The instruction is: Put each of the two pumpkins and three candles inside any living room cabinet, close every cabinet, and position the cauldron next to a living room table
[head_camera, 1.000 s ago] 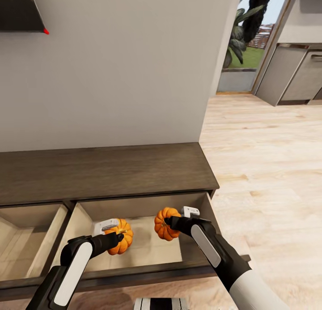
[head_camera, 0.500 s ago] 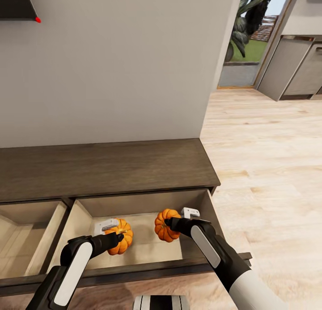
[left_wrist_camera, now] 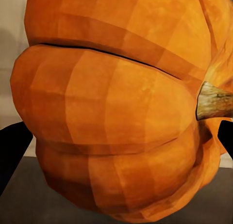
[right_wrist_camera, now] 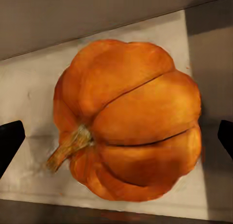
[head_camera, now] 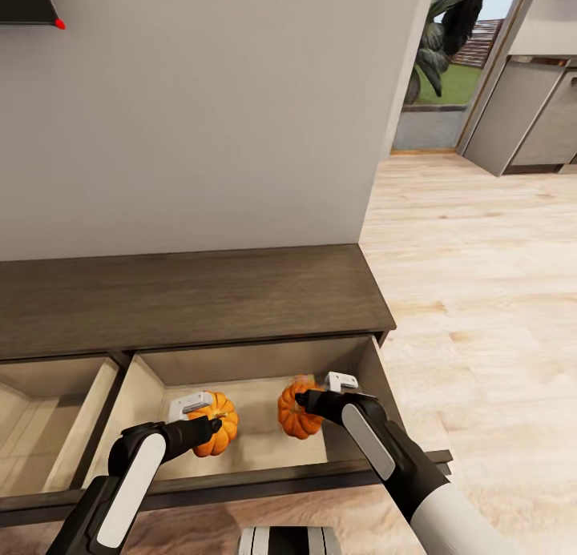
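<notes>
Lowered a touch since a second ago, my right gripper (head_camera: 307, 400) has let its pumpkin (head_camera: 296, 412) go into the open right-hand drawer (head_camera: 256, 383) of the cabinet (head_camera: 184, 299); my head camera also tipped, so the wall rides differently in frame. My left gripper (head_camera: 210, 424) sits as it was, the left pumpkin (head_camera: 218, 424) between its fingers over the near-left part of the same drawer. Both sets of fingers look spread around their pumpkins; whether the left ones are really pinching I cannot tell, though in the right wrist view the pumpkin (right_wrist_camera: 128, 139) seems to lie on the pale drawer floor (already let go). In the left wrist view the other pumpkin (left_wrist_camera: 121, 107) fills most of the frame. Drawer walls crowd both arms, and the drawer's near front rail (head_camera: 264, 479) sits under my forearms, so I'd lift out carefully. A second drawer (head_camera: 48, 411) stands open to the left.
</notes>
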